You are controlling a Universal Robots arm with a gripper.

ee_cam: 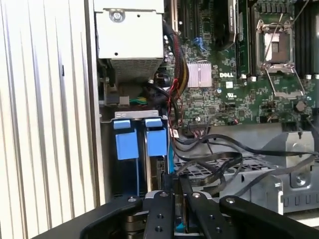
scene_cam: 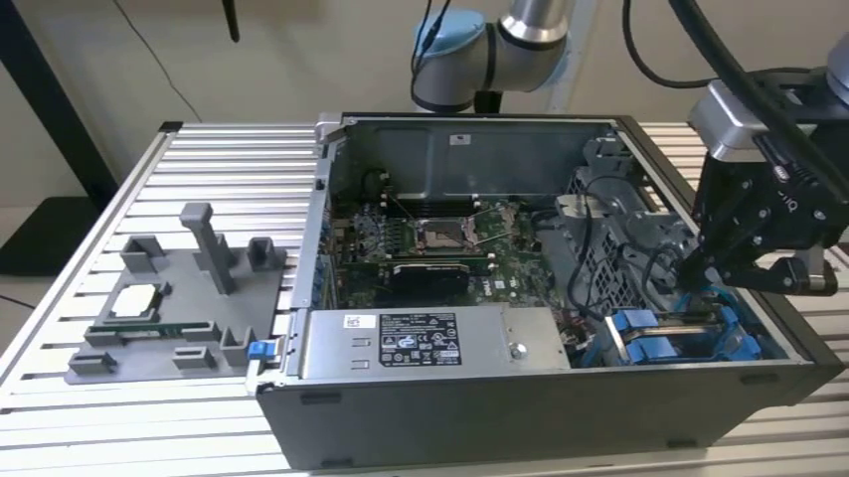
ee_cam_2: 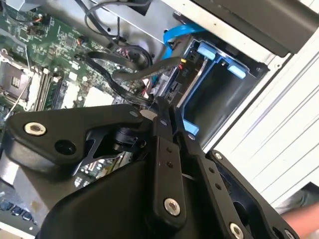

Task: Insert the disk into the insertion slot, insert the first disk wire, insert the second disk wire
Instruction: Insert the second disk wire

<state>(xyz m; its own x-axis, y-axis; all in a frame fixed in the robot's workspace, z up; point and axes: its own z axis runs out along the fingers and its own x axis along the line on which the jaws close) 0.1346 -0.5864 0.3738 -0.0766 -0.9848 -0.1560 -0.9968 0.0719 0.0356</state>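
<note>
Scanning the exterior view from its left: a grey fixture tray (scene_cam: pixel 173 318) lies on the slatted desk (scene_cam: pixel 80 417), holding a loose processor chip (scene_cam: pixel 137 301) and a memory stick (scene_cam: pixel 153 330). Next comes the open computer case (scene_cam: pixel 531 407), with the motherboard (scene_cam: pixel 424 248) and its bare CPU socket (scene_cam: pixel 440 234) inside, and the grey labelled power-supply box (scene_cam: pixel 424 343) along the near wall.

Toward the exterior view's right sits the insertion slot (scene_cam: pixel 683 343), a dark metal bay with blue plastic fittings. The disk (ee_cam: pixel 156 144), in its blue carrier, appears already seated there; in the first wrist view two blue carrier tabs stand side by side at the bay mouth, though little of the drive body shows.

The claw (scene_cam: pixel 710 266) hangs over the bay's back end, among black cables (scene_cam: pixel 623 258). In both wrist views its fingers (ee_cam_2: pixel 172 124) are drawn nearly together. A thin wire or connector may be pinched at the tips beside a light blue data cable (ee_cam_2: pixel 174 35), but I cannot tell what, if anything, is gripped.

Handling judgement: the disk is rigid, moderately heavy and shock-sensitive, best taken by the carrier's blue edges. The wires are limp and springy; take hold at the stiff connector body, not the cord.
</note>
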